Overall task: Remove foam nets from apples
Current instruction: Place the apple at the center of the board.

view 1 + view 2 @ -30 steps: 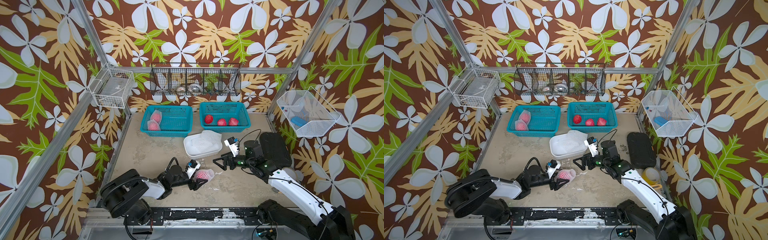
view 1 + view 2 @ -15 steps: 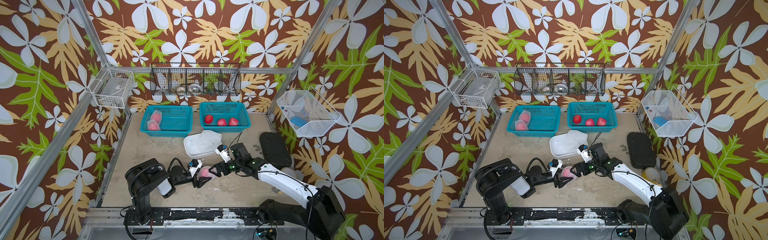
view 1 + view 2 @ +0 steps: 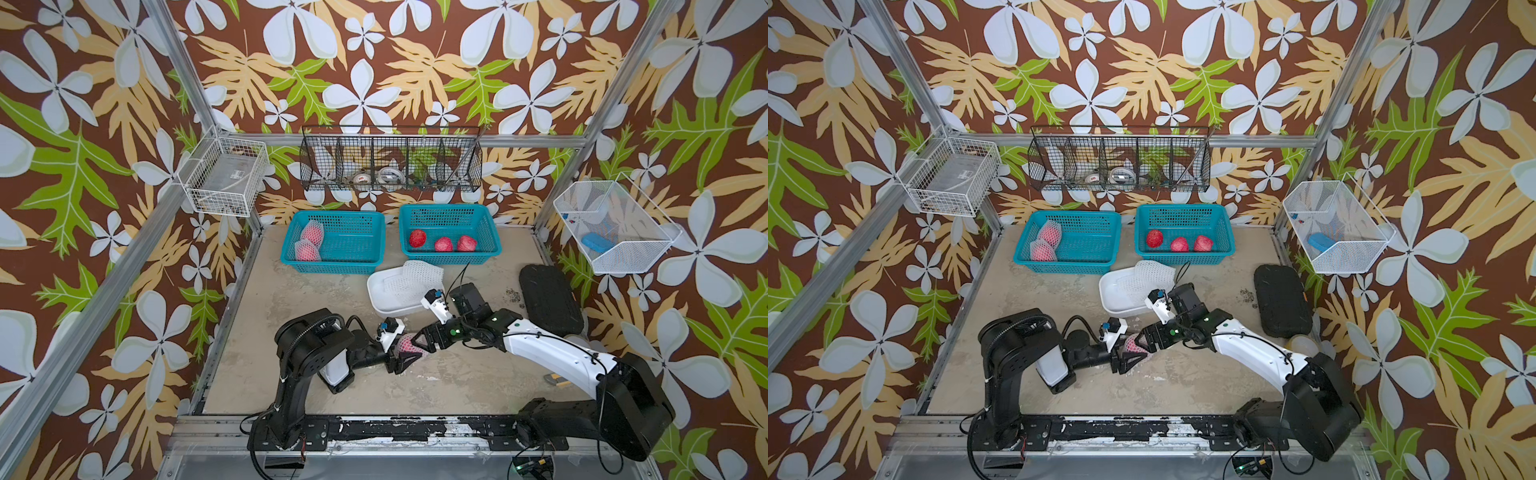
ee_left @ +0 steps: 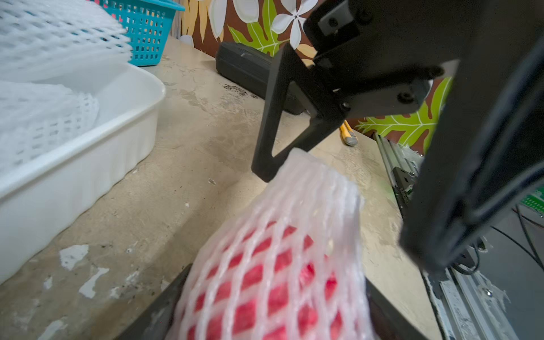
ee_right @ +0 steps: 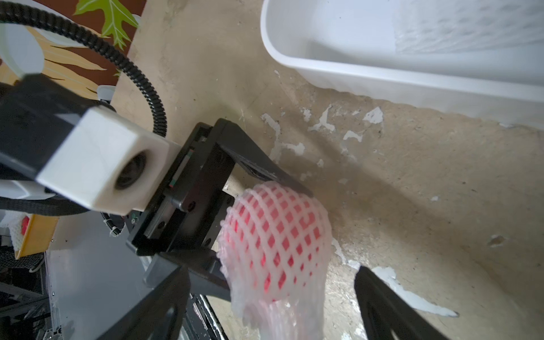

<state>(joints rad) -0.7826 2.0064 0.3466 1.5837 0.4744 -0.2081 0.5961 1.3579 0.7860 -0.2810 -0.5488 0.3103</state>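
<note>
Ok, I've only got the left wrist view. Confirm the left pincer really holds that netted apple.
Observer: Confirmed. The right wrist view shows the left pincer clamping the netted apple from two opposite sides.
Operator: Now check the right pincer for a grip.
Observer: Not closed. In that same view one of its fingers stands apart from the net's loose tail, with a clear gap.
Operator: Count the others left to unwrap.
Observer: Both top views show two wrapped apples lying together in a teal basket at the back.
</note>
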